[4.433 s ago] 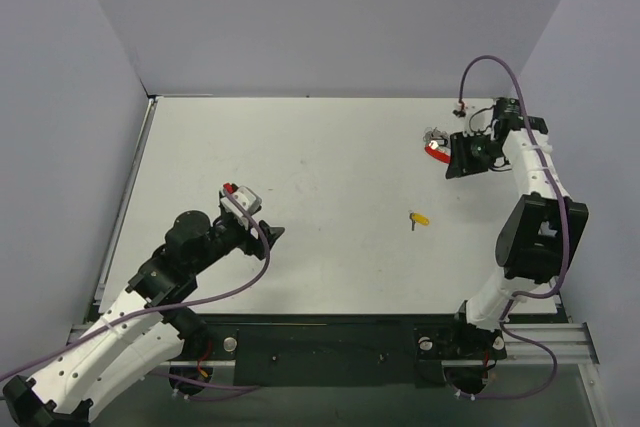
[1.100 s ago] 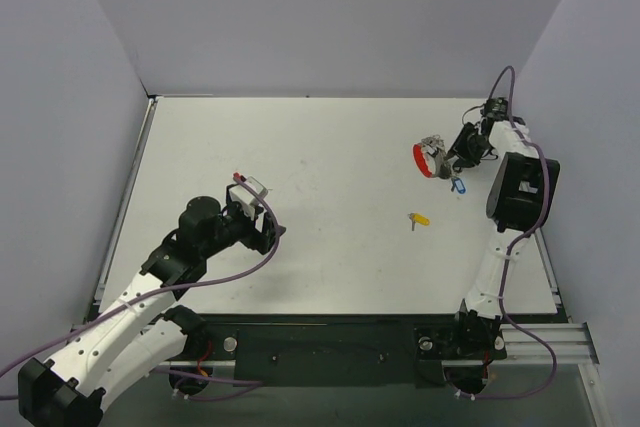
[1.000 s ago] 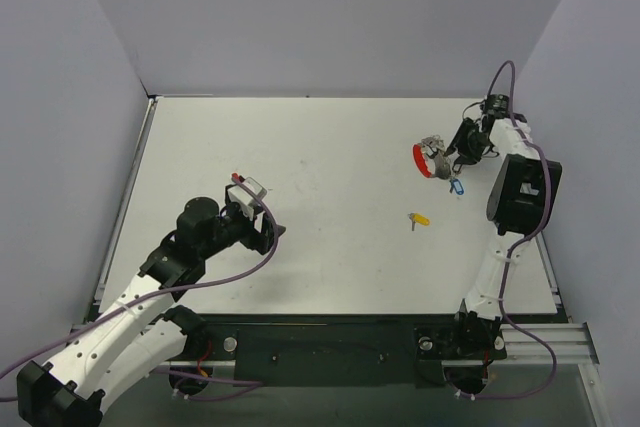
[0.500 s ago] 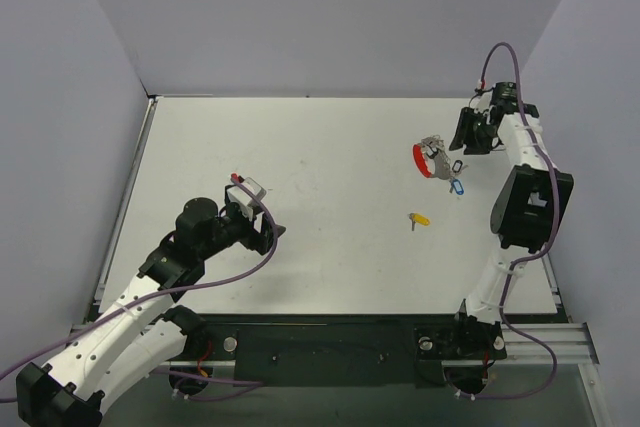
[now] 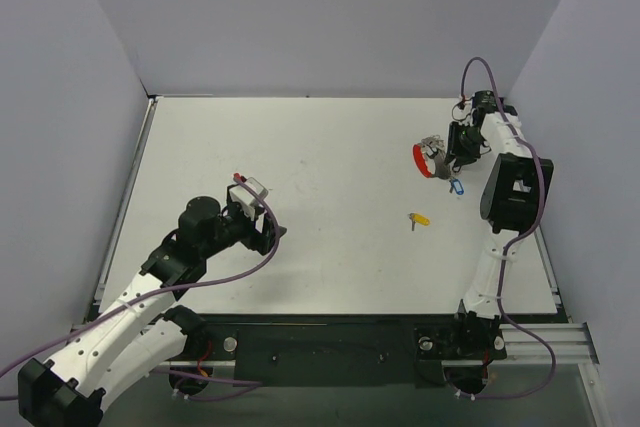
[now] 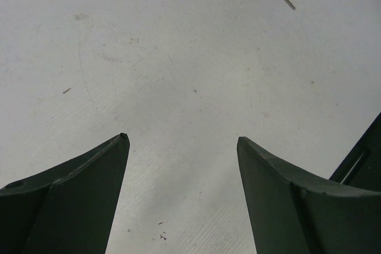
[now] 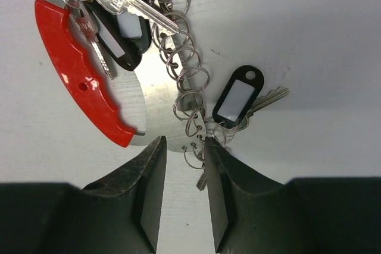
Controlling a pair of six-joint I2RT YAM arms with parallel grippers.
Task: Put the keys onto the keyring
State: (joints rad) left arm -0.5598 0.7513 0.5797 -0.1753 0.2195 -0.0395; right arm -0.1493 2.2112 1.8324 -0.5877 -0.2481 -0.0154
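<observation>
While the right gripper [image 7: 183,141] hovered over the keyring [image 7: 181,57], nothing was clearly grabbed.
Its jaws were nearly together around the dangling end of it, but I honestly couldn't tell if they pinched anything. That bunch, with a red curved grip [image 7: 77,69], a black-tagged key [image 7: 238,96] and a silver key [image 7: 134,4], lay at the far right of the table [image 5: 330,147]. The yellow key [image 5: 419,218] sat alone, well apart, nearer the middle. The left gripper [image 6: 181,141] was spread wide, holding nothing, over the table's left side.
</observation>
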